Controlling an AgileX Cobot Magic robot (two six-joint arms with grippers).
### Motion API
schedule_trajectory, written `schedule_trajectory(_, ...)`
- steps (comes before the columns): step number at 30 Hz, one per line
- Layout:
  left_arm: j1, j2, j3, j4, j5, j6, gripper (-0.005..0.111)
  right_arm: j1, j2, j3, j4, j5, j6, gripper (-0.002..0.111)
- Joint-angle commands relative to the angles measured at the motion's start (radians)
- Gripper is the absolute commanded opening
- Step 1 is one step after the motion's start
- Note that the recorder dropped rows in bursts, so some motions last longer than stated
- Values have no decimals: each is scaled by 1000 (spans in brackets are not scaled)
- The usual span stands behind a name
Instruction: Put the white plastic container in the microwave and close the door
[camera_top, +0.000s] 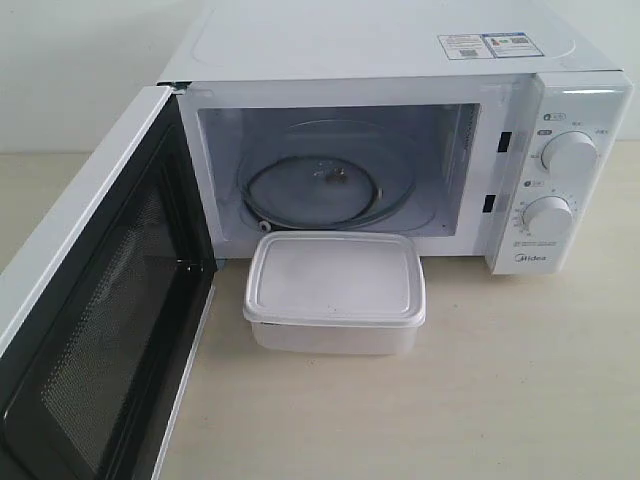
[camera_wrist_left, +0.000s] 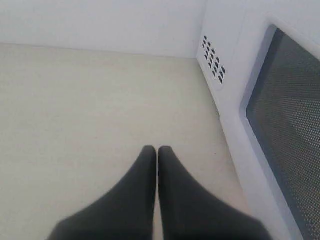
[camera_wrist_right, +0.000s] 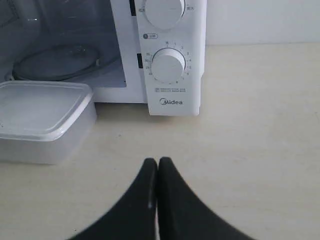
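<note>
The white plastic container sits lidded on the table just in front of the microwave, whose cavity shows a glass turntable. The door stands swung wide open to the left. Neither gripper shows in the exterior view. My left gripper is shut and empty above bare table, beside the door's outer mesh window. My right gripper is shut and empty over the table, in front of the dial panel, with the container off to one side.
The microwave's two dials sit on its right panel. Vent holes mark the microwave's side wall near the left gripper. Light wooden tabletop stretches in front and to the right of the container.
</note>
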Motion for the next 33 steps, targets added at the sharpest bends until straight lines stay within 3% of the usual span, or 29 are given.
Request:
schedule_trajectory(1, 2, -2, 4, -7, -2, 1, 4, 3, -5, 0, -1, -6, -4, 0)
schedule_trajectory(4, 2, -2, 4, -7, -2, 1, 4, 3, -5, 0, -4, -60, -4, 0)
schedule_trajectory(12, 2, -2, 4, -7, -2, 1, 4, 3, -5, 0, -1, -573, -4, 0)
schedule_trajectory(20, 2, -2, 4, -7, -2, 1, 4, 3, -5, 0, 4, -905, -3, 0)
schedule_trajectory(21, 2, -2, 4, -7, -2, 1, 4, 3, -5, 0, 4, -1061, 63, 0)
schedule_trajectory(23, 2, -2, 4, -7, -2, 1, 4, 3, -5, -22, 1, -1189, 198, 0)
schedule_trajectory(25, 2, -2, 4, -7, -2, 1, 4, 3, -5, -161, -19, -993, 200, 0)
schedule_trajectory(29, 2, -2, 4, -7, -2, 1, 4, 3, 89, -505, -130, -337, 200, 0)
schedule_trajectory(33, 2, -2, 4, -7, -2, 1, 4, 3, 271, -710, -150, 58, 0, 0)
